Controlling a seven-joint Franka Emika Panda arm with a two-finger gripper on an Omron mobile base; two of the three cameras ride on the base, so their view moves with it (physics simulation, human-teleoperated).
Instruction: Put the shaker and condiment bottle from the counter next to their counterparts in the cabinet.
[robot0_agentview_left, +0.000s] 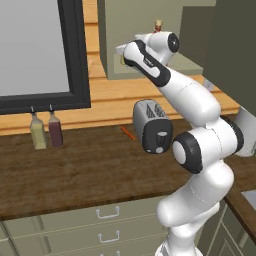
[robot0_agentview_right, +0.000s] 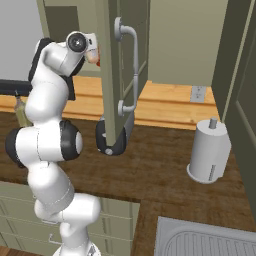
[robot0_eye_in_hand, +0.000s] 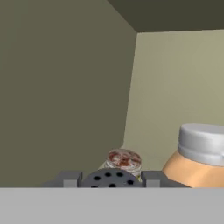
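Inside the cabinet (robot0_eye_in_hand: 65, 87), gripper (robot0_eye_in_hand: 109, 178) fingertips flanking the shaker's (robot0_eye_in_hand: 109, 179) holed cap, grip or release unclear, orange bottle (robot0_eye_in_hand: 197, 162) just right, condiment bottle (robot0_eye_in_hand: 124, 159) behind, toaster (robot0_agentview_left: 152, 126) below on counter (robot0_agentview_left: 75, 170).

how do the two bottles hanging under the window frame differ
The left bottle is pale yellowish-olive; the right bottle is dark maroon. The left bottle looks slightly wider and its base sits a bit lower in the left base view. Both are slim with narrow necks, upright, side by side near the counter's back edge.
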